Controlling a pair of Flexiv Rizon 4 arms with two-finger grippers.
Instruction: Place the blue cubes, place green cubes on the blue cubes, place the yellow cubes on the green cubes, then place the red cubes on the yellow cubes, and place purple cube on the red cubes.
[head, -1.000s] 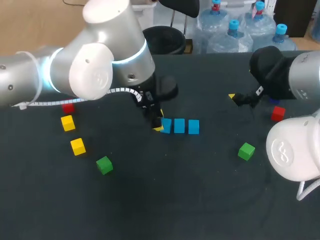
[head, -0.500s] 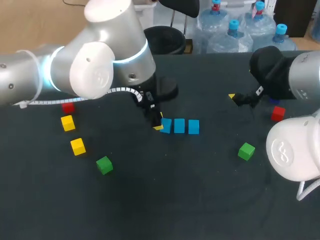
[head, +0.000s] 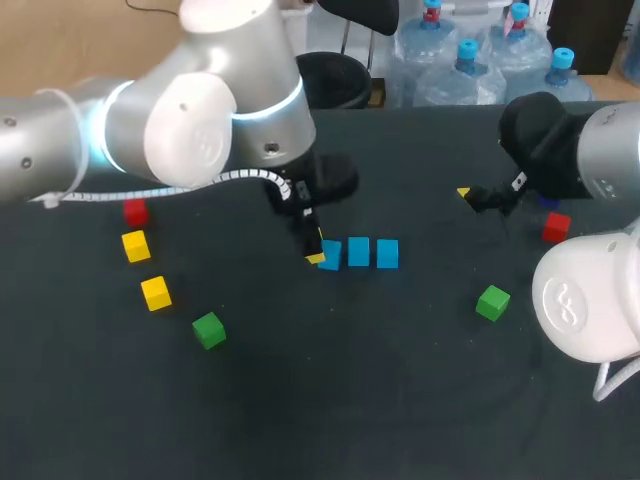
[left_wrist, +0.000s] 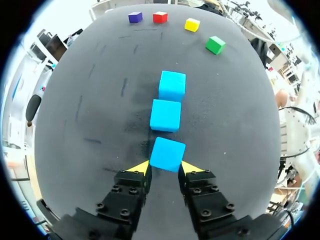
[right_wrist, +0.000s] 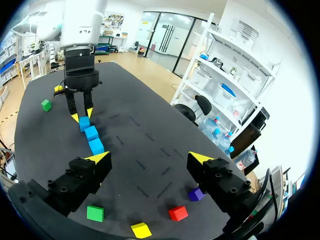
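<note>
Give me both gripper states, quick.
Left gripper: partly closed, tips clamped on the nearest blue cube.
Right gripper: open, holding nothing.

Left arm (head: 200, 130) swung slightly rightward, its gripper (head: 316, 247) barely shifting at the end blue cube (head: 331, 254)

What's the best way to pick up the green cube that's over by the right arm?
Pinch the green cube across two opposite side faces, coming straight down with the right gripper. It lies flat and alone on the table, sides all free, but turned askew to the row of blue cubes, so square the jaws to its faces first.
</note>
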